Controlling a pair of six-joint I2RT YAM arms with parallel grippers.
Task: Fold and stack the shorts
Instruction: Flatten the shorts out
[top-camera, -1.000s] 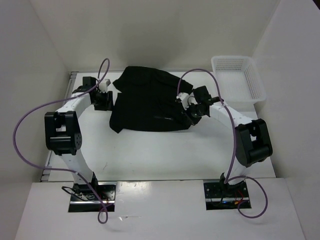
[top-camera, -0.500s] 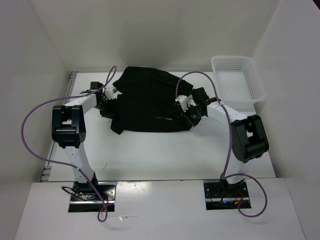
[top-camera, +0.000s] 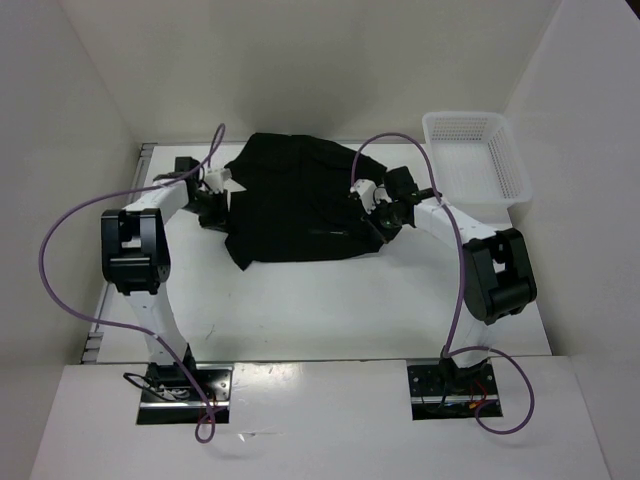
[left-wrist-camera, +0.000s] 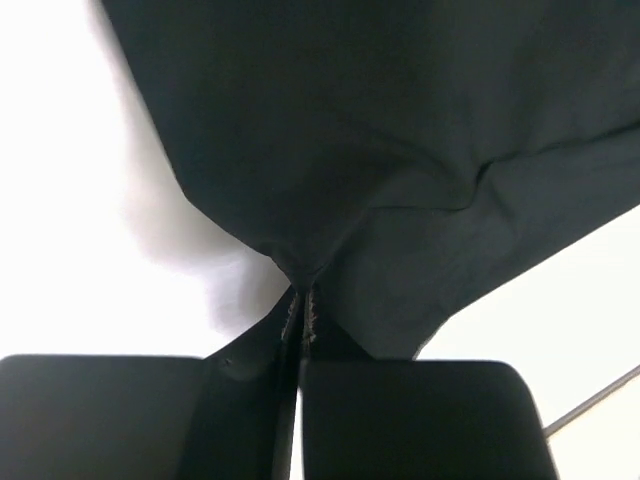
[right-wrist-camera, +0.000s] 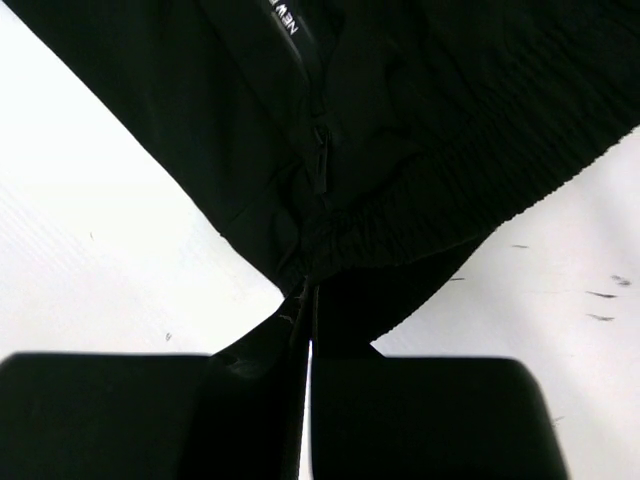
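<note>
The black shorts (top-camera: 295, 200) lie spread at the back middle of the white table. My left gripper (top-camera: 222, 203) is shut on the left edge of the shorts (left-wrist-camera: 380, 150), the cloth bunching into a pinch between its fingers (left-wrist-camera: 302, 310). On the other side my right gripper (top-camera: 374, 208) is shut on the elastic waistband edge of the shorts (right-wrist-camera: 400, 130), where a zip and small pale lettering show; the fabric gathers at its fingertips (right-wrist-camera: 305, 300).
A white mesh basket (top-camera: 475, 155) stands at the back right corner. White walls close in the table at the back and both sides. Purple cables loop over both arms.
My left gripper has moved right onto the shorts' left edge and closed on it. The right gripper has shifted slightly back, still holding the waistband.
</note>
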